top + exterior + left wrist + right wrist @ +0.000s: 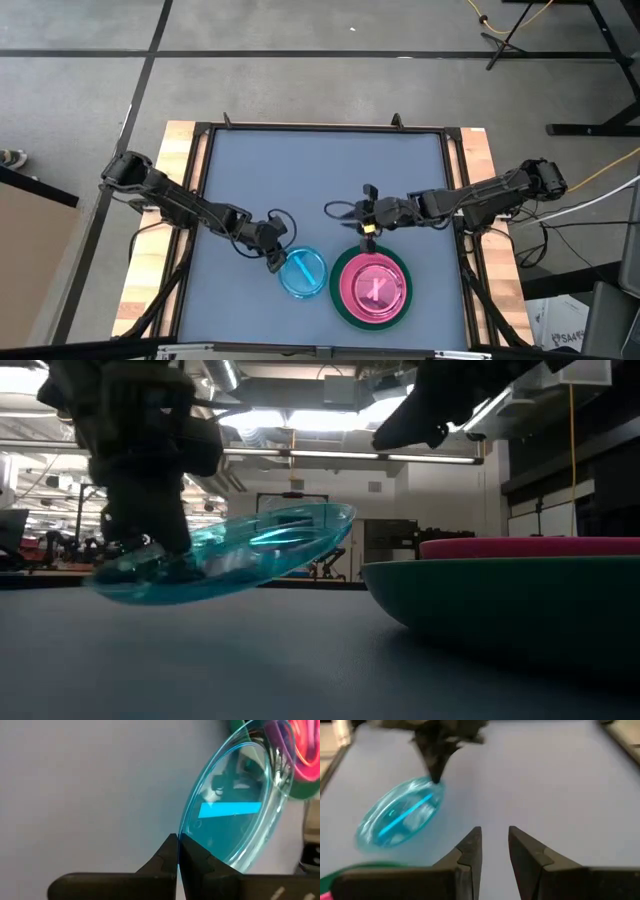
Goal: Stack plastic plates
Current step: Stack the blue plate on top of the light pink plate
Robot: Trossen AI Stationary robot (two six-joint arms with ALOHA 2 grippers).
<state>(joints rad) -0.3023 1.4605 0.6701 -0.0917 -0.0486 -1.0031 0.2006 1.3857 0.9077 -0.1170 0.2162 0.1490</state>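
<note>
In the high view the left gripper (275, 262) sits at lower centre of the frame, clenched on the left rim of a small blue plate (303, 272); the left wrist view shows both fingertips (172, 851) pinched tight on that thin edge. In the low view the blue plate (225, 560) is tilted, its gripped left edge low near the table (250, 660) and its free right edge raised, so its long axis climbs from lower left to upper right, towards the stack. That stack lies just right of it, at lower right of the high view: a pink plate (374, 287) nested flat in a larger green plate (341, 302). The right gripper (367, 228) hovers just above the stack in the frame, fingers apart and holding nothing.
</note>
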